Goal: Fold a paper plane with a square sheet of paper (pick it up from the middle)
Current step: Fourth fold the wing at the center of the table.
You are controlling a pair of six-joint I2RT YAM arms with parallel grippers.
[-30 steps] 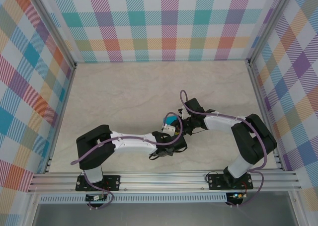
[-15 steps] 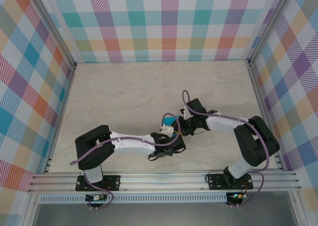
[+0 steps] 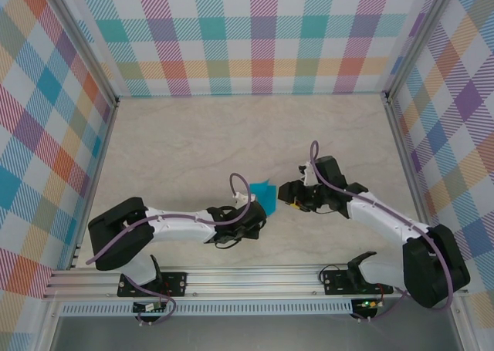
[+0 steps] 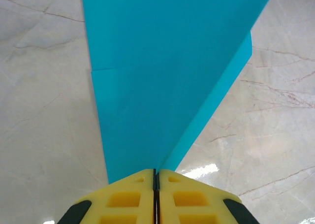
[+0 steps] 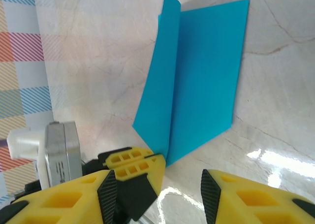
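Item: paper sheet [image 3: 265, 190], teal, folded along a crease, with two flaps spread in a narrow V
Place: around the middle of the worktop [image 3: 193, 143], slightly to the near side, between the two arms
Left claw [image 3: 260, 203]: closed tight, yellow fingers [image 4: 133, 194] pressed together on the sheet's near edge; in its wrist view the paper fans up and away from the pinch point [image 4: 155, 177]
Right claw [image 3: 285, 193]: jaws parted about halfway, nothing between them, just right of the sheet and pointing left at it
Right wrist view: the sheet [image 5: 197, 81] lies ahead of the open claw [image 5: 170, 192], its lower corner held by the left claw's fingers [image 5: 135, 162]
Contact with worktop: cannot tell
Surround: chequered pastel walls [image 3: 255, 35] on the left, far and right sides
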